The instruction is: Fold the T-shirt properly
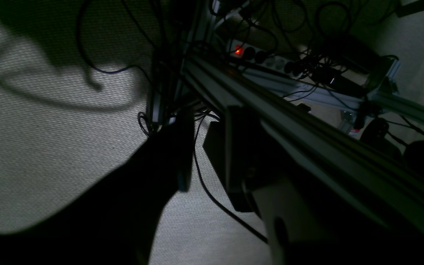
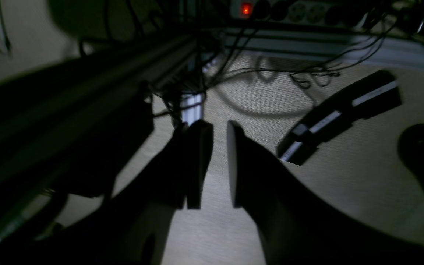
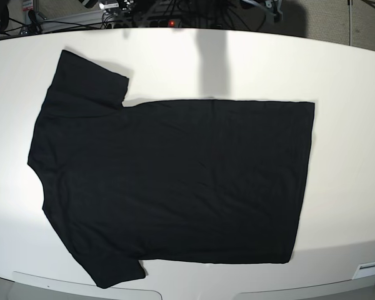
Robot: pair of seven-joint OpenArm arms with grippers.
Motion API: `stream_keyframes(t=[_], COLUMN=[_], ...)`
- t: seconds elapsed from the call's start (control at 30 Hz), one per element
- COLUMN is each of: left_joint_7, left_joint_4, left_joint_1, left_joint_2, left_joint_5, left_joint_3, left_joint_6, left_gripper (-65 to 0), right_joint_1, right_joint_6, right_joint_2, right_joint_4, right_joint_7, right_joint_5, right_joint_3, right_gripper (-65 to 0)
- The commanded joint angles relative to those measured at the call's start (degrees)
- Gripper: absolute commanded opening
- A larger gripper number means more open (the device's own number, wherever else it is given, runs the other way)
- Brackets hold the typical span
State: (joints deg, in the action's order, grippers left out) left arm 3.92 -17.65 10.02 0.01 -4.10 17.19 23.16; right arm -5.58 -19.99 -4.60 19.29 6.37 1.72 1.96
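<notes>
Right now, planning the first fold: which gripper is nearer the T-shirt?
Cannot tell. Only parts of both arms show at the top edge in the base view, where the T-shirt lies flat on the table. The left gripper and right gripper face only floor and cables.

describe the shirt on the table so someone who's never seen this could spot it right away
Start in the base view with the wide white table that fills nearly the whole picture. Spread flat across its middle lies the T-shirt, collar end toward the left and straight hem toward the right, one short sleeve pointing to the far edge and the other to the near edge. It is the only item on the tabletop, plain black with no print showing.
</notes>
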Motion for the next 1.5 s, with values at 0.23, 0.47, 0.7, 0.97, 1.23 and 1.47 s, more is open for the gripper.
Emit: stream_keyframes(t=[0.23, 0.47, 0.7, 0.97, 1.23, 1.47], left_joint_7=[0.39, 0.37, 0.37, -0.39, -8.41, -10.12], left_joint_4=[-0.87, -0.87, -2.91, -17.05, -38.18, -57.53], left_joint_1=[0.44, 0.5, 2.95, 13.22, 26.29, 39.8], left_joint_2=[-0.02, -0.04, -0.02, 0.04, 1.25, 1.25], left_joint_5=[7.56, 7.54, 7.58, 7.72, 7.52, 4.96], left_joint_3=[-0.02, -0.02, -0.02, -0.04, -0.04, -0.04], left_joint_6=[0.83, 0.83, 0.87, 3.93, 5.27, 8.63], left_gripper=[-49.9, -50.0, -50.0, -50.0, -50.0, -50.0], right_joint_1=[0.15, -0.33, -2.54, -10.23, -24.11, -39.23], right_joint_6=[-0.57, -0.59, -2.6, -3.21, -6.45, -10.05], right_joint_2=[-2.1, -6.64, -11.37, -15.82, -20.85, -28.24], right_joint_4=[0.48, 0.48, 0.74, 8.94, 27.69, 46.69], right_joint_7=[-1.03, -1.86, -5.86, -5.51, -4.9, -0.07], right_joint_5=[1.33, 1.33, 1.33, 1.01, -0.57, -12.0], right_joint_3=[0.04, 0.04, 0.04, 0.04, 0.04, -0.13], right_gripper=[-52.3, -52.3, -52.3, -52.3, -52.3, -52.4])
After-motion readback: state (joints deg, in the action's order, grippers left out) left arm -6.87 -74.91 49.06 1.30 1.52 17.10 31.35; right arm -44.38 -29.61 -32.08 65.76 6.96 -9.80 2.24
